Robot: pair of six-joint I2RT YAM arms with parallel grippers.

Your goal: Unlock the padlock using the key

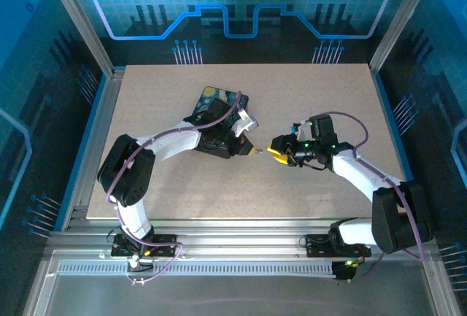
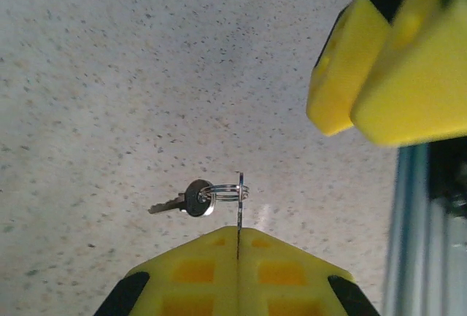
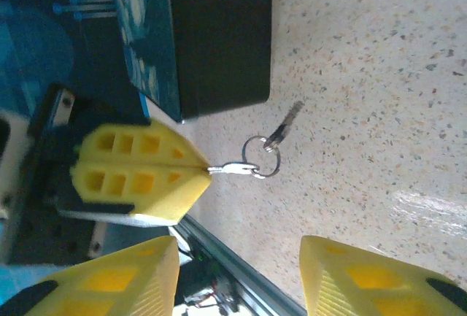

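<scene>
The left gripper (image 2: 238,237) is pressed shut on the key (image 2: 239,203), which sticks straight out past its fingertips. A ring (image 2: 222,193) and second key (image 2: 191,199) hang at its far end. Beyond them the right gripper (image 3: 239,247) faces it, fingers apart, and a black box (image 3: 219,39) lies just behind the left gripper.

We see blue light glowing on the walls (image 1: 44,75), a bright counter (image 3: 408,75) with one shiny white glare patch, and blurry edges very close up.
</scene>
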